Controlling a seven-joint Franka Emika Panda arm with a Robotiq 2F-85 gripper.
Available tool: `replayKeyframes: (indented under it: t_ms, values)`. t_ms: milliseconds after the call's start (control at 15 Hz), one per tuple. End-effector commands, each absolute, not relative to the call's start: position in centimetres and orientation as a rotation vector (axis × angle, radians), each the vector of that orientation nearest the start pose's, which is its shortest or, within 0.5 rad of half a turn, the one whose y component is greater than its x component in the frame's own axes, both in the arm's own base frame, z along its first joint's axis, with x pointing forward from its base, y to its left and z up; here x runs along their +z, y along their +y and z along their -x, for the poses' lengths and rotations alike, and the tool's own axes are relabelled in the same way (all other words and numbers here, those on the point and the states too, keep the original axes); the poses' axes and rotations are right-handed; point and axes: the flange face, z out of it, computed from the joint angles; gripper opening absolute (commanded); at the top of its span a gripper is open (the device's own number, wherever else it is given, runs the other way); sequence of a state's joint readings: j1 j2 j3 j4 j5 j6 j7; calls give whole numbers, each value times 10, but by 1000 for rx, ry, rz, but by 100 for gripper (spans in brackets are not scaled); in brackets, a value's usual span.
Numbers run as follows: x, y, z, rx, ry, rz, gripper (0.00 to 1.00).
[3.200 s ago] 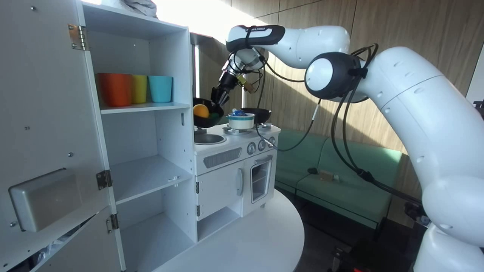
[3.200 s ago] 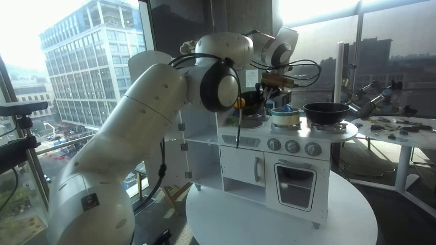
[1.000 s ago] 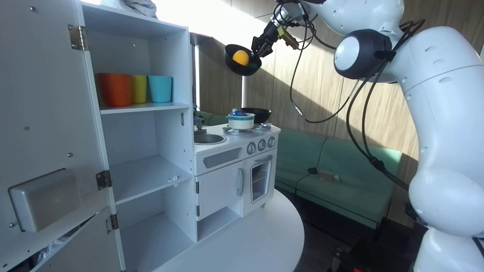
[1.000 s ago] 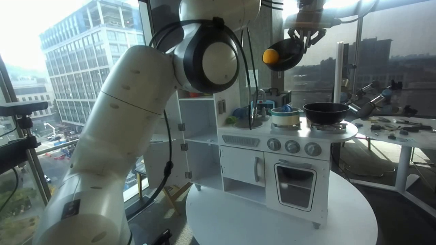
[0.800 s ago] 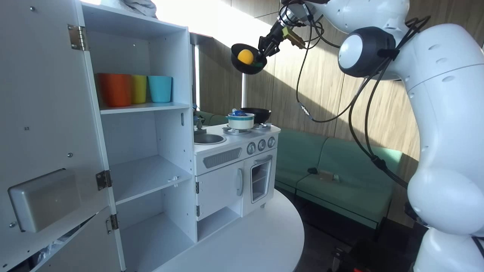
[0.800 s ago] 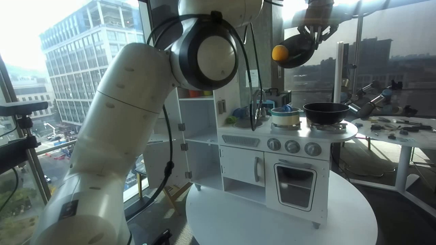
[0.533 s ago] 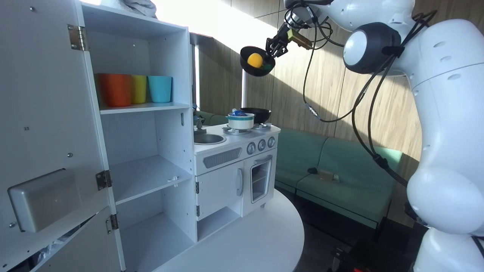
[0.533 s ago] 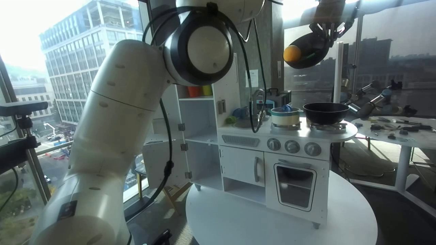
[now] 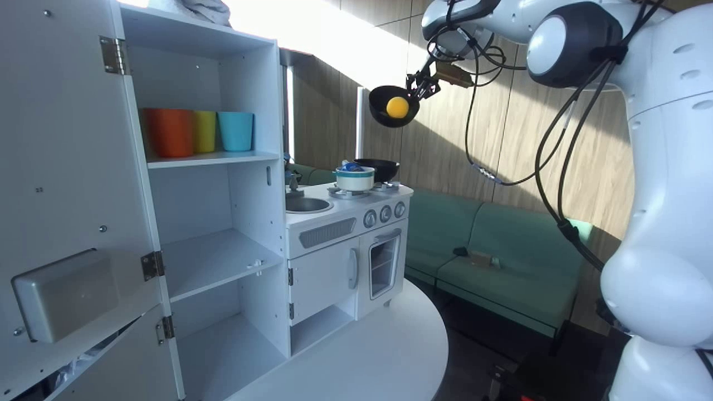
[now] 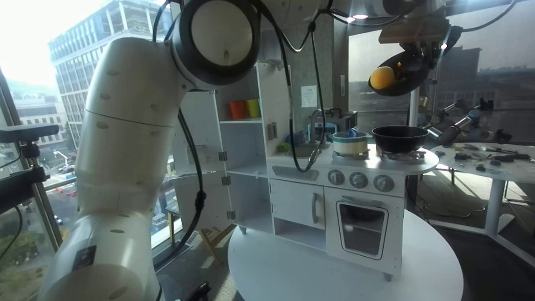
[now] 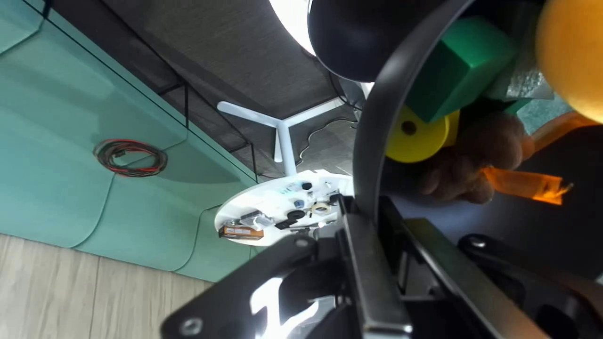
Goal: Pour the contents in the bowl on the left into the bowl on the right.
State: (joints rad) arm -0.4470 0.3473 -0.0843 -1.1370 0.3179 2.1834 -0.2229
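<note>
Black bowl (image 9: 380, 115) up, tilted, load aboard

Gripper (image 11: 370, 207) pinching bowl's rim from both sides, clear in wrist view. Orange ball (image 9: 397, 107) in bowl, all views. Wrist cam alone picks out: green block (image 11: 461, 66), yellow disc (image 11: 421, 141) w/ dark centre, orange strip (image 11: 523, 183), brown lumpy item (image 11: 494, 136), blurred. Bowl well above toy kitchen (image 10: 296, 200), approx. over 2nd black bowl (image 10: 400, 140); exact alignment can't tell. 2nd bowl on burner (image 10: 403, 156); teal-rimmed pot (image 10: 350, 146) just beside. Cups (image 9: 205, 131) on cabinet shelf (image 9: 214, 160), ext. views only. Beyond: green couch (image 11: 47, 165) w/ cable coil (image 11: 130, 157), wrist view; far table (image 10: 512, 173) strewn w/ small items (image 10: 503, 159). Vs. earliest frame: bowl was low by sink (image 9: 309, 205); now higher, shifted twd 2nd bowl, ball still inside. Pot & 2nd bowl unmoved.
</note>
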Motion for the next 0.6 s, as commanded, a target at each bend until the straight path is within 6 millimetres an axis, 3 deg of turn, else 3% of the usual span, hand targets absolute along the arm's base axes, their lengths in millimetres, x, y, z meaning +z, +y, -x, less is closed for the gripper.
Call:
replayKeyframes:
  t_ms: [0,333,533]
  values:
    - [673,-315,-596,-1168,685,2828,14]
    - [629,-299,-593,-1128,839,2816,13]
    - [616,-294,-590,-1113,917,2813,13]
